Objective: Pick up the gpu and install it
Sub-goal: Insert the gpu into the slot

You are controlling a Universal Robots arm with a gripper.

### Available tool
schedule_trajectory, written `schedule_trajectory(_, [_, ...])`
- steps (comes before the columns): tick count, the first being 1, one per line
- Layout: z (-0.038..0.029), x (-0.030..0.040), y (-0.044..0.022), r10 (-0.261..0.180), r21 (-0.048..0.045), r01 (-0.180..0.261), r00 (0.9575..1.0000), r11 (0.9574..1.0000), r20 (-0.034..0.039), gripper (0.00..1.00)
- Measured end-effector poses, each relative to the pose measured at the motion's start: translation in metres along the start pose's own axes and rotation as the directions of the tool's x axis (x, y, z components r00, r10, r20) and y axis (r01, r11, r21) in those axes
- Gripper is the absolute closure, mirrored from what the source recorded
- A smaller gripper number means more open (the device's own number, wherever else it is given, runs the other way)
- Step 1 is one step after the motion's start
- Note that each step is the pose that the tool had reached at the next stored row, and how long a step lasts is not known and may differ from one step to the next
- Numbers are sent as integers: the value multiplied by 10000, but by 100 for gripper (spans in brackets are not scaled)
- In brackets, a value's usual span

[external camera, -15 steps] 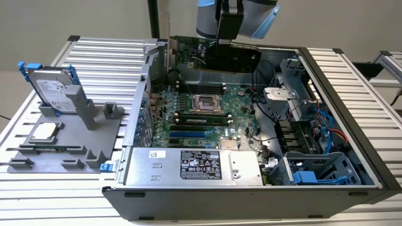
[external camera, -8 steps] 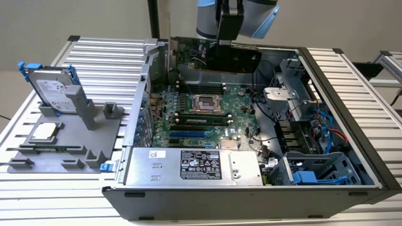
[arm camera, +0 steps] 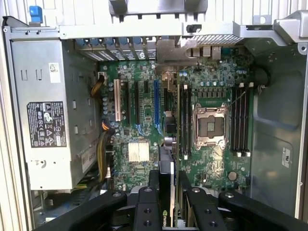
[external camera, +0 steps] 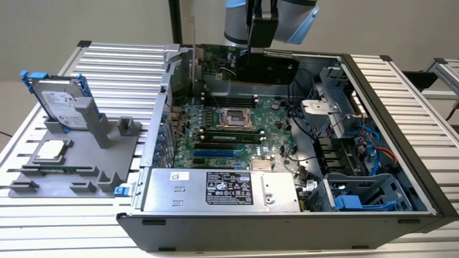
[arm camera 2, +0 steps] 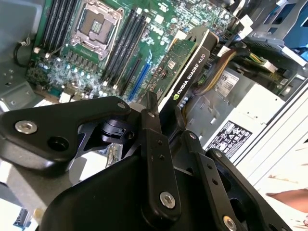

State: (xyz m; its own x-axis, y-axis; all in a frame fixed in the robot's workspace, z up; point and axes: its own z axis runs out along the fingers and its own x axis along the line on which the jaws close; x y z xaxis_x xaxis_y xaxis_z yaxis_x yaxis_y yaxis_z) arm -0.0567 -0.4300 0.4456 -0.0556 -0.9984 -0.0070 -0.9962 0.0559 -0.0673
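Currently my pincer (arm camera 2: 166,115) clamped on the gpu (arm camera 2: 190,62), card held on edge above the motherboard (arm camera: 219,166), at the far side of the open case (external camera: 287,231), hard drive (external camera: 61,105) standing on the rack (external camera: 79,161) at the exterior view's left.

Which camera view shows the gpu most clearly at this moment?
The second wrist view: the gpu shows its green board and black shroud together. The first wrist view sees it edge-on, a thin strip. The exterior view shows its black shroud under the arm.
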Motion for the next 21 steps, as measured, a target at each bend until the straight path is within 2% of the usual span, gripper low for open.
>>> schedule_trajectory(13, [37, 0, 3, 0, 40, 1, 10000, 10000, -16, 100])
schedule_trajectory(19, [71, 1, 10, -3, 252, 4, 10000, 9997, -26, 100])
schedule_trajectory(21, [84, 1, 13, -3, 293, 4, 10000, 9996, -32, 100])
